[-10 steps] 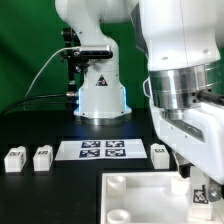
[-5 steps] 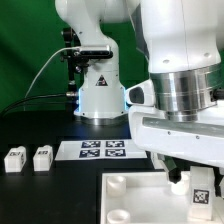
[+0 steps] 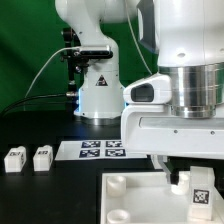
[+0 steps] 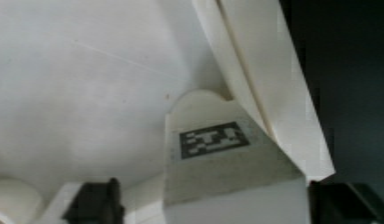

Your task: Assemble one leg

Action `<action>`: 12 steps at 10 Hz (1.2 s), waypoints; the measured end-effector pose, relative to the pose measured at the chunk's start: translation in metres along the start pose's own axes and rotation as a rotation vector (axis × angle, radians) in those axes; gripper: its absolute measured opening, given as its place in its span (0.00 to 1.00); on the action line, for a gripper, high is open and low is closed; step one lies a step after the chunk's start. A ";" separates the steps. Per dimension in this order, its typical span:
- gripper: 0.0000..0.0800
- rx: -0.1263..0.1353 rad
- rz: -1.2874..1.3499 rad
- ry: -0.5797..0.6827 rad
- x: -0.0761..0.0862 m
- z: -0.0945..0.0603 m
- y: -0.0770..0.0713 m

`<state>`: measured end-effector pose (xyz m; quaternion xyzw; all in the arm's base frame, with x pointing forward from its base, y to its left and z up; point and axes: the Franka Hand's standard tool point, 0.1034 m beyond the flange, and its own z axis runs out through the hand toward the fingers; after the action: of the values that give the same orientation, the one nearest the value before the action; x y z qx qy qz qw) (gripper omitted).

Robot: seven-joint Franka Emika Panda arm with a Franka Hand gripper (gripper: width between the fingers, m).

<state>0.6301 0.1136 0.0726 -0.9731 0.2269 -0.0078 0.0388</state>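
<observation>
My gripper (image 3: pixel 188 178) is closing around a leg (image 3: pixel 198 186), a small white block with a black-and-white tag. It stands at the near right corner of the broad white slab (image 3: pixel 130 195) with round corner sockets. In the wrist view the leg (image 4: pixel 210 138) stands between my two dark fingers (image 4: pixel 96 202), with the slab (image 4: pixel 82 90) filling the view behind it. My gripper (image 4: pixel 215 205) sits at the leg's near end. Two more legs (image 3: pixel 14 158) (image 3: pixel 42 157) lie on the black table at the exterior view's left.
The marker board (image 3: pixel 100 150) lies flat behind the slab. The arm's white base (image 3: pixel 100 95) stands at the back before a green backdrop. My own wrist housing (image 3: pixel 175 120) hides the exterior view's right side.
My wrist has turned and now hides a loose leg by the marker board. The standing leg has stayed at the slab's corner.
</observation>
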 end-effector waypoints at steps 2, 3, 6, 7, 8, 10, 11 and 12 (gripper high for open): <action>0.36 0.007 0.215 -0.005 -0.001 0.000 -0.002; 0.36 0.008 0.298 -0.006 -0.001 0.000 -0.002; 0.36 0.024 0.889 -0.019 0.000 -0.001 -0.002; 0.36 0.041 1.097 -0.031 0.000 0.000 -0.003; 0.36 0.049 1.255 -0.042 0.000 0.000 -0.005; 0.37 0.049 1.399 -0.049 0.000 0.000 -0.004; 0.47 0.048 1.381 -0.049 -0.001 0.000 -0.004; 0.47 0.048 1.380 -0.049 -0.001 0.000 -0.005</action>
<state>0.6313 0.1180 0.0731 -0.6048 0.7932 0.0355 0.0617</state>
